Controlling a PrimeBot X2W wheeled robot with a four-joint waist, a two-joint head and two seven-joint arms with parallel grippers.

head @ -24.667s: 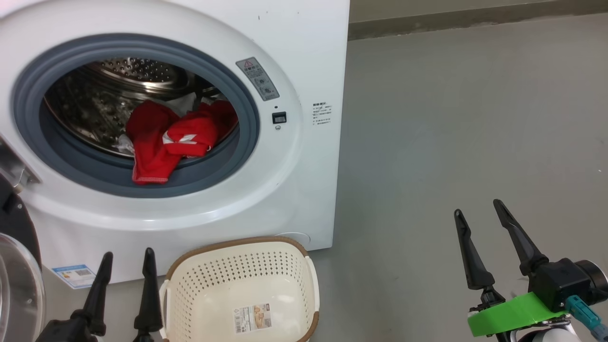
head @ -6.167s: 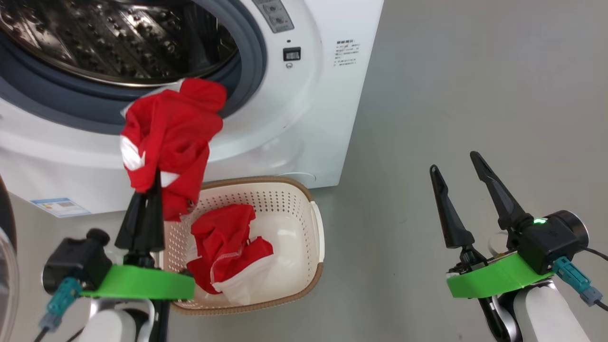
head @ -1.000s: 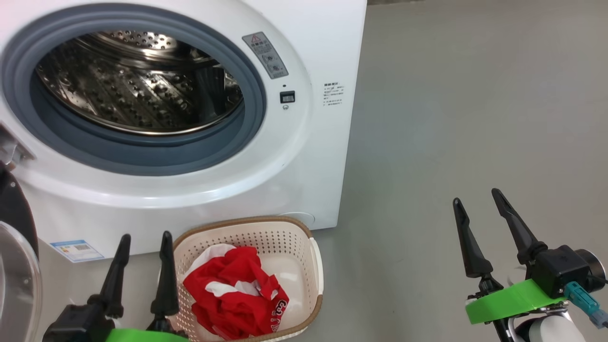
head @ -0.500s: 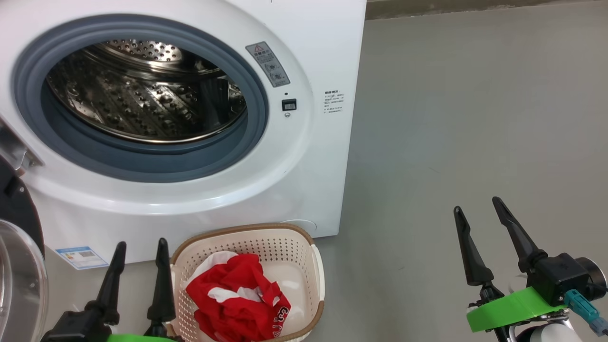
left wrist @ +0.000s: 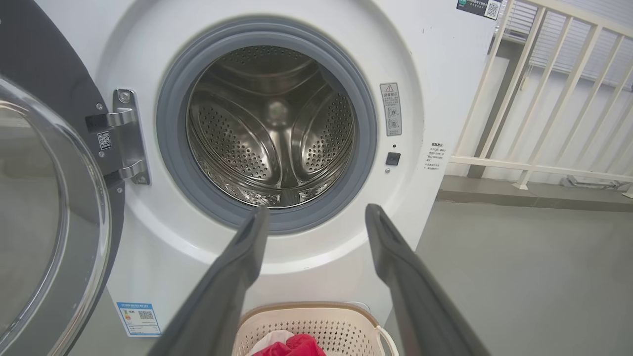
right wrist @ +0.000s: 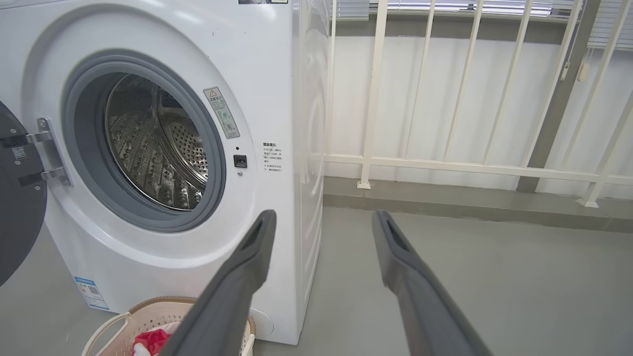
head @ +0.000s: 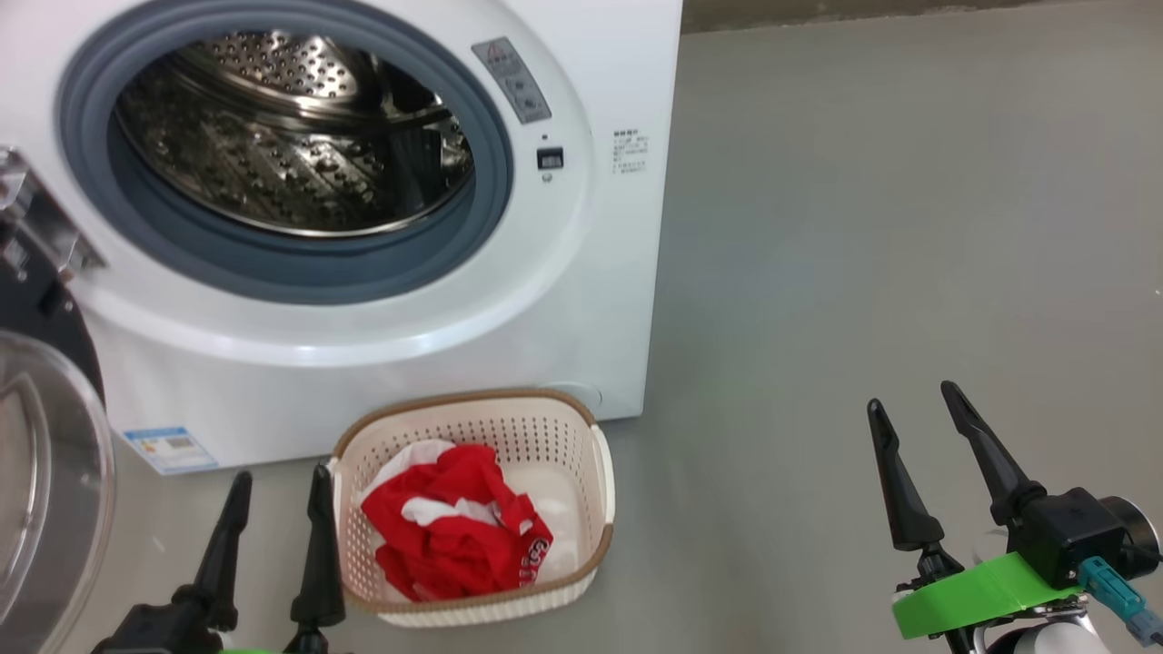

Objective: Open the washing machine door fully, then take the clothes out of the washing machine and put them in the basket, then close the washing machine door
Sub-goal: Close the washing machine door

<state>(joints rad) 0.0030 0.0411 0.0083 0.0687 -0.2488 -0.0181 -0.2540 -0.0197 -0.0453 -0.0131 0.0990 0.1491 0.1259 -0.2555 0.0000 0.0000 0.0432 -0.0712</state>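
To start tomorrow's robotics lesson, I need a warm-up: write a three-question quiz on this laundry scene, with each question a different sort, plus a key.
1. True or false: the clothes lie in the basket.
2. Multiple choice: the washing machine door is A) shut, B) open, C) taken off.
3. Short answer: what does the left hand hold?
Key: 1 true; 2 B; 3 nothing, its fingers stand apart and empty.
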